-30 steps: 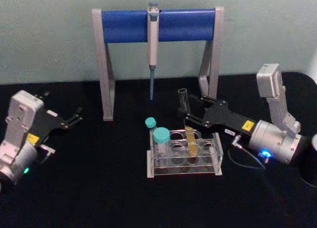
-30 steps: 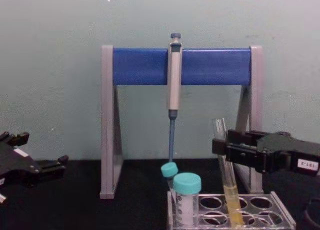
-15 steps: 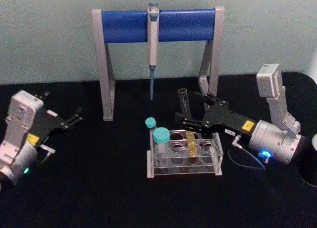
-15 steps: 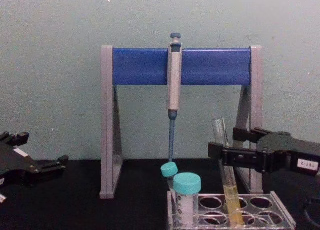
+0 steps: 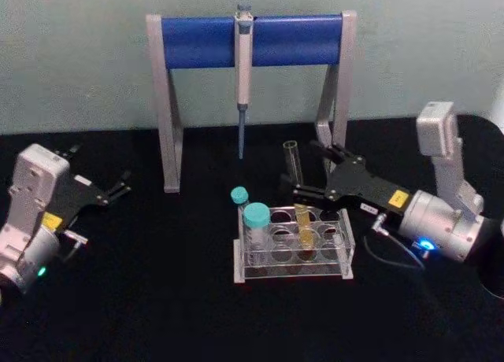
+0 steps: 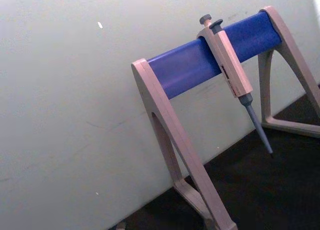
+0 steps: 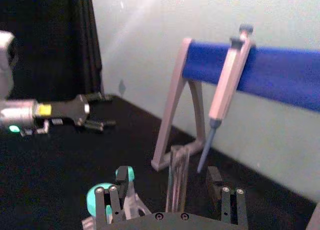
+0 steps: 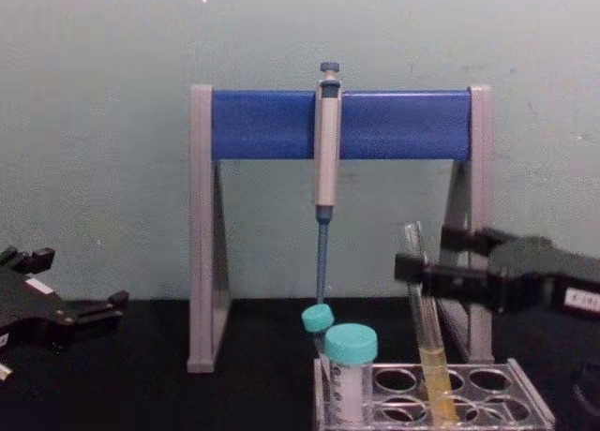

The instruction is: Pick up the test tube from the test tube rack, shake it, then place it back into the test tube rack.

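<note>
- The left gripper (image 5: 118,189) rests at the far left of the black table (image 5: 157,299), its fingers a little spread and holding nothing, well apart from the work.
- The pipette stand (image 5: 252,39) spans the back of the scene, with the grey-blue pipette (image 5: 243,79) hanging from its blue bar.
- The test tube rack (image 5: 293,256) sits at centre front; two teal-capped vials (image 5: 256,216) occupy its left end.
- The test tube (image 8: 424,328) stands in a hole right of the vials, yellow liquid in its lower part, its long axis near upright with the open top leaning slightly to the left in the chest view.
- The right gripper (image 8: 441,260), much the nearer of the two, sits just right of the tube's upper part, at a height above the rack.
- In the right wrist view the jaws stand apart, with one finger (image 7: 214,182) on each flank of the glass and a gap showing on both sides, so the tube appears free of the gripper.
- Judged from this, the tube lies straight ahead between the spread fingers, and it is not gripped.
</note>
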You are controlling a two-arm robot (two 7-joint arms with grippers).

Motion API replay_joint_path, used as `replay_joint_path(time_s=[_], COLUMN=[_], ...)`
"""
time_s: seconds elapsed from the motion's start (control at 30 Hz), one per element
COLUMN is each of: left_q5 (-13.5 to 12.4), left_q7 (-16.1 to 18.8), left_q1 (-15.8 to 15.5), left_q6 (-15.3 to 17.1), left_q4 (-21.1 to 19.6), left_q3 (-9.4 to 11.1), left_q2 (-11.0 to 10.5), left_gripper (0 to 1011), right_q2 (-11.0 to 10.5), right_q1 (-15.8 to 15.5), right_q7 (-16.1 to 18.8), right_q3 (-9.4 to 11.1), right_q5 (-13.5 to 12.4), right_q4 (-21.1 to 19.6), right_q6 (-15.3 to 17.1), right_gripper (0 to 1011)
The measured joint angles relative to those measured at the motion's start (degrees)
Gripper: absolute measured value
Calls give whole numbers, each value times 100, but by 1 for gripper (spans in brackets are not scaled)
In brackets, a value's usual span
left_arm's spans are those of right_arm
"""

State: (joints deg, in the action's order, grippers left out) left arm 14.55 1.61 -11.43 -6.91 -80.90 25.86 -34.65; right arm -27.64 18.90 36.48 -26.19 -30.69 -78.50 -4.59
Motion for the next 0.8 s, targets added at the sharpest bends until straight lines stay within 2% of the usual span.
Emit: replay_joint_path(time_s=[0.13,0.23,0.33,0.37,0.43,0.47,0.53,0.63,0.67,0.8], left_q5=[0,0,0,0,0,0,0,0,0,0], left_q7=[0,1,1,1,1,1,1,1,1,1], left_q1=[0,0,0,0,0,0,0,0,0,0], left_q6=[0,0,0,0,0,0,0,0,0,0], left_q4=[0,0,0,0,0,0,0,0,0,0], left_q3=[0,0,0,0,0,0,0,0,0,0], left_q2=[0,0,0,0,0,0,0,0,0,0], left_gripper=[1001,1001,1002,1001,1001,1001,1001,1002,1001,1001], right_q2=[-4,14,71,116,161,208,263,384,431,538], right_q1=[-205,-327,-522,-630,-733,-832,-913,-1045,-1094,-1190], right_q7=[127,122,-185,-480,-883,-1316,-1754,-2424,-2711,-3232], right_q3=[258,426,693,830,934,1011,1069,1110,1101,1044], right_q5=[-249,-385,-435,-351,-134,191,505,1040,1308,1847], right_q4=[-195,-324,-538,-663,-787,-891,-971,-1021,-1022,-964], right_q6=[-490,-737,-966,-1026,-1067,-1089,-1061,-867,-735,-393], right_gripper=[1000,1000,1000,1000,1000,1000,1000,1000,1000,1000])
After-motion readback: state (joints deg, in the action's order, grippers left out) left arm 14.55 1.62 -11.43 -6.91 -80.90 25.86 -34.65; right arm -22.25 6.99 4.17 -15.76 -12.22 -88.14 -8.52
